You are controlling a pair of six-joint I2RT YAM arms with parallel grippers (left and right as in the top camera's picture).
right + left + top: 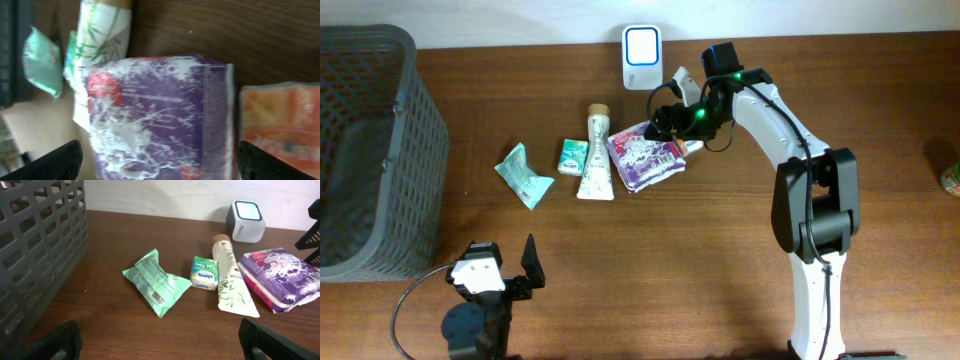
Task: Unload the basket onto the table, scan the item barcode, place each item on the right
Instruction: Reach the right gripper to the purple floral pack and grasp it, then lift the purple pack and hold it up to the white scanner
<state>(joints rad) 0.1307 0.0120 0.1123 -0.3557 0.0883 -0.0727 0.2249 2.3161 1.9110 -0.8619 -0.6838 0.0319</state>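
Right gripper (665, 120) hangs wide open over the purple packet (642, 155); the orange packet (280, 130) just beside it could get pinched too, I reckon. Left gripper (502, 264) sits open, empty.

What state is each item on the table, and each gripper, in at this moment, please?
Basket: upright, untouched.
Scanner: upright, screen lit.
Green packet: lying flat, barcode facing up.
Small tissue pack: lying flat.
Tube: lying flat, cap on.
Purple packet: lying flat, not gripped.
Orange packet: lying beside the purple packet, partly hidden.
Left gripper: open, holding nothing.
Right gripper: open, over the purple packet.
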